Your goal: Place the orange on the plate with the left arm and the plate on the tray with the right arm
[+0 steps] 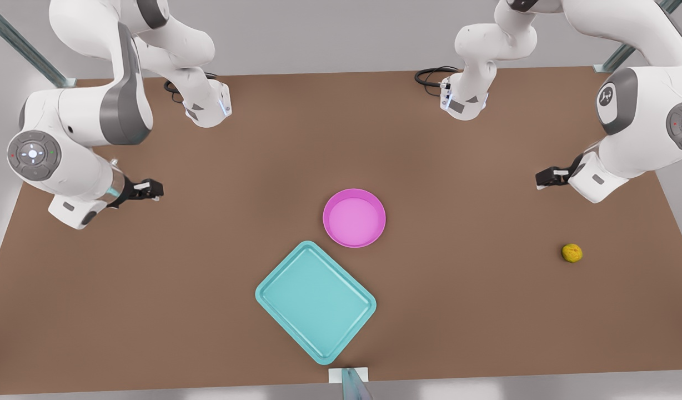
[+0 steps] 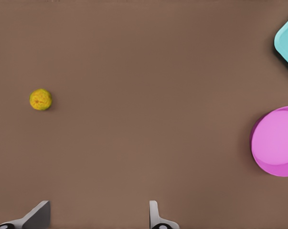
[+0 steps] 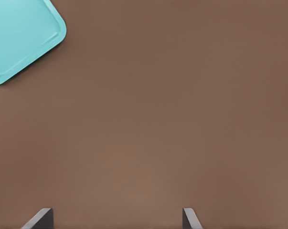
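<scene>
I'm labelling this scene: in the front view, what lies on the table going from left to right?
Right hand → tray → plate → left hand → orange.

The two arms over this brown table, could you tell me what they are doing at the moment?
Nothing is held yet. The left gripper, open, hangs above the table on the front view's right, nearest the orange. The right gripper, also open, hangs on the front view's left. The empty plate sits mid-table, beside the tray.
</scene>
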Robot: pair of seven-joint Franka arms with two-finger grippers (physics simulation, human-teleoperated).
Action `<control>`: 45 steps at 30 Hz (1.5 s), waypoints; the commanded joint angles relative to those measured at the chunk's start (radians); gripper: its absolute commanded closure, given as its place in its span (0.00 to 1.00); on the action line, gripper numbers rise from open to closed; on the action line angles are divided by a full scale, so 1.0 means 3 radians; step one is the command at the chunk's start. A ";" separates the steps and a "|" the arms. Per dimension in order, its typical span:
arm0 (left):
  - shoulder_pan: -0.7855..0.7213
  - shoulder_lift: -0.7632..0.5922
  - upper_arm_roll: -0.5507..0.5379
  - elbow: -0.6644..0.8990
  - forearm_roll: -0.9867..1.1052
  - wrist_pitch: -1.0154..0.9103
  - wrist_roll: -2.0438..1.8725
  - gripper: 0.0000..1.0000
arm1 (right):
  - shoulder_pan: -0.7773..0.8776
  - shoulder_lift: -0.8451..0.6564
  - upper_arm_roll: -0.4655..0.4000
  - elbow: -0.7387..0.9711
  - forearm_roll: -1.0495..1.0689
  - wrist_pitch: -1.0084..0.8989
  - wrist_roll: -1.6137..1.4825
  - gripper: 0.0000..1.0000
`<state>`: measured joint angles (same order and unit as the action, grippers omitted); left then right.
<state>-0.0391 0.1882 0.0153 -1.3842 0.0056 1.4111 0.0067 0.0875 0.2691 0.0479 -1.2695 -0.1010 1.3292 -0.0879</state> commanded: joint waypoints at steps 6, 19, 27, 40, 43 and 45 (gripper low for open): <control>0.0621 0.0840 0.0128 -0.0029 -0.0146 0.0747 0.0110 0.00 | 0.0005 0.0018 -0.0001 -0.0028 0.0009 0.0013 -0.0060 0.00; 0.1158 0.1842 0.0138 -0.0034 -0.0187 0.2286 0.1021 0.00 | 0.0000 0.0131 -0.0006 -0.0094 0.0035 0.0018 -0.0065 0.00; 0.1189 0.1960 0.0138 -0.0162 -0.0182 0.2388 0.1072 0.00 | -0.0005 0.0141 -0.0011 -0.0094 0.0035 0.0018 -0.0080 0.00; 0.1271 0.2052 0.0184 -0.0203 -0.0080 0.2348 0.1036 0.00 | -0.0010 0.0187 -0.0016 -0.0099 0.0035 0.0023 -0.0091 0.00; 0.1266 0.2083 0.0184 -0.0203 -0.0126 0.2353 0.1011 0.00 | -0.0010 0.0197 -0.0022 -0.0099 0.0035 0.0023 -0.0091 0.00; 0.1266 0.2134 0.0184 -0.0203 -0.0126 0.2353 0.1016 0.00 | -0.0005 0.0207 -0.0022 -0.0099 0.0035 0.0028 -0.0091 0.00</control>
<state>0.3406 0.8271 0.0705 -1.4448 -0.0304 2.1139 0.2863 0.0853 0.3317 0.0415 -1.2997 -0.0909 1.3370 -0.1105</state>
